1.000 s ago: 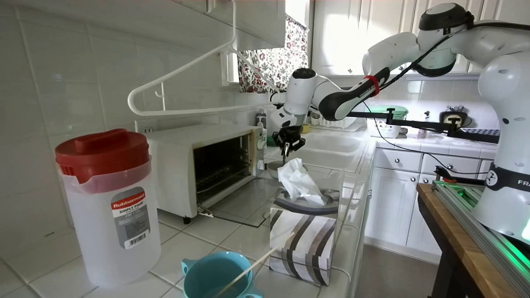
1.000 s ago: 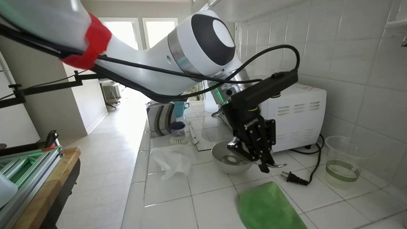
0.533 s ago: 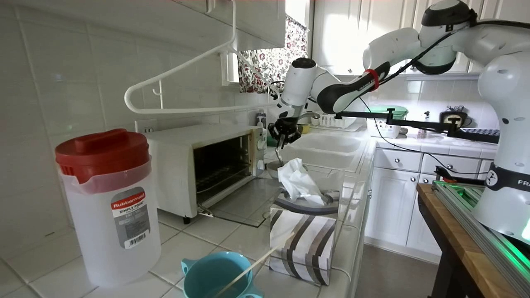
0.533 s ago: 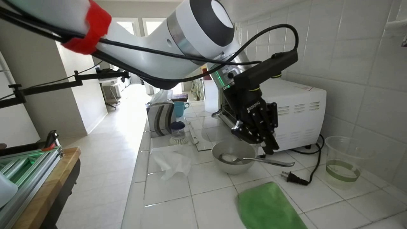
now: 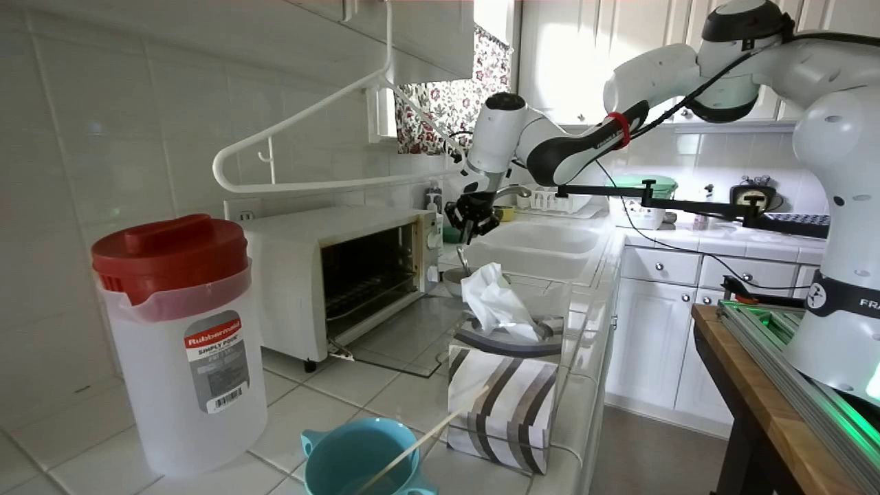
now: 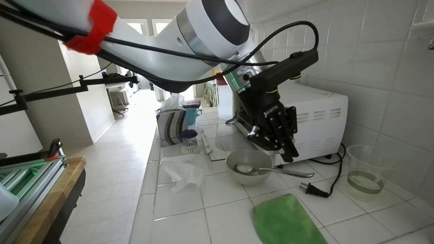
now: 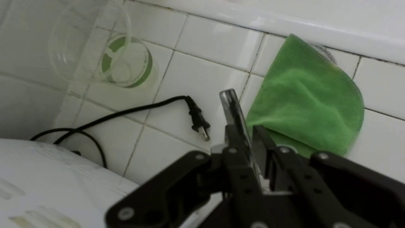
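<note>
My gripper (image 6: pixel 290 158) hangs just above a metal spoon (image 6: pixel 288 172), apart from it in this exterior view. The spoon's head lies in a small metal bowl (image 6: pixel 244 179) and its handle leans over the rim, sticking out past it. In the wrist view a narrow gap separates the fingertips of the gripper (image 7: pixel 244 126), and nothing is gripped. Through that gap the spoon handle (image 7: pixel 232 104) shows below, partly hidden by a finger. A green cloth (image 7: pixel 310 91) and a black power plug (image 7: pixel 197 118) lie close by on the tiles.
A white toaster oven (image 6: pixel 315 125) stands beside the gripper, its glass door (image 5: pixel 412 337) lowered. Around it are a clear plastic cup (image 6: pixel 368 176), crumpled tissue (image 6: pixel 186 171), a brush (image 6: pixel 190 142), a striped tissue box (image 5: pixel 505 405), a blue mug (image 5: pixel 364 454), a pitcher (image 5: pixel 185 357) and a hanger (image 5: pixel 337 182).
The gripper has risen off the spoon, mostly in the first half second, then only slightly. The spoon stayed low, its handle now fully uncovered and resting on the bowl's rim.
</note>
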Controlling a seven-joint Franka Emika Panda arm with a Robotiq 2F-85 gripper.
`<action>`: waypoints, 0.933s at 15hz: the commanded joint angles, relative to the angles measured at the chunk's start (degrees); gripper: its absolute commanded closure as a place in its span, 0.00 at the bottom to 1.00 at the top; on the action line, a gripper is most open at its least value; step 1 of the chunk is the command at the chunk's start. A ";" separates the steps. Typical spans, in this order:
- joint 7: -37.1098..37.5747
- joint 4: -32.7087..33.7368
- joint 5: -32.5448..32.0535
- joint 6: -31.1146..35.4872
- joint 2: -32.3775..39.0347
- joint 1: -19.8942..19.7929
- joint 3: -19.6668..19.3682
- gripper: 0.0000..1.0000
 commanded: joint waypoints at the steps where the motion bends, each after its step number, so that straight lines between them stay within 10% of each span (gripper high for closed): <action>1: -2.13 -0.70 1.69 0.87 -0.23 -1.16 1.00 0.95; 2: -1.62 -1.35 2.62 0.51 0.27 -1.67 1.88 0.95; 3: -0.85 -2.37 4.61 -0.70 1.18 -2.45 3.19 0.56; 11: 1.22 -9.43 27.86 -11.94 6.30 -13.92 16.80 0.05; 14: 4.67 -9.76 37.18 -18.37 9.04 -16.93 20.19 0.00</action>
